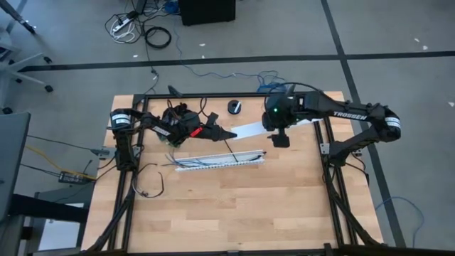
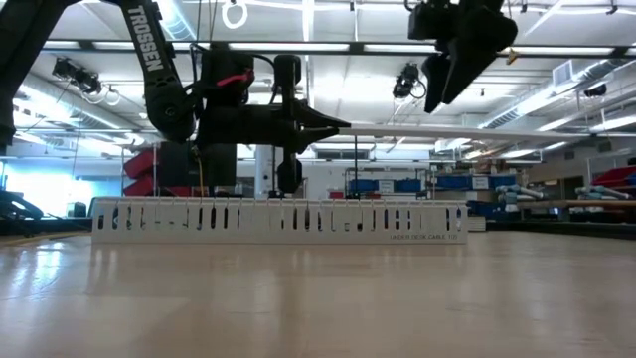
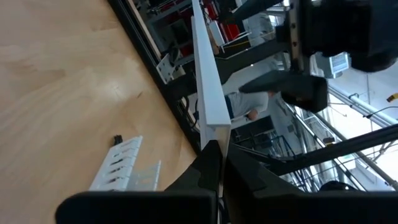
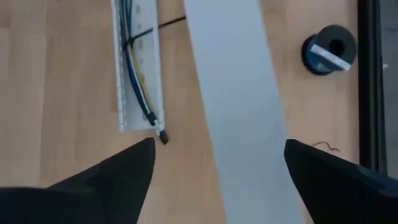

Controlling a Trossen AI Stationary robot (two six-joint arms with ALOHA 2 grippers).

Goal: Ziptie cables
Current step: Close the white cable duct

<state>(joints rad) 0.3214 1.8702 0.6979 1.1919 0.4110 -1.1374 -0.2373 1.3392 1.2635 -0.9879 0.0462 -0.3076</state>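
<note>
Apparently the cables [image 4: 138, 74] lie below, left of the right gripper's [image 4: 217, 180] spread jaws — untouched.

Pale matt wood table [image 1: 234, 206]; white slotted plastic duct [image 2: 278, 220]; smooth white cover strip [image 4: 239, 106]

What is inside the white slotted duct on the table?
Thin dark and blue cables lie along the white slotted duct, a black tie crossing them. The duct's far part is outside this view.
</note>
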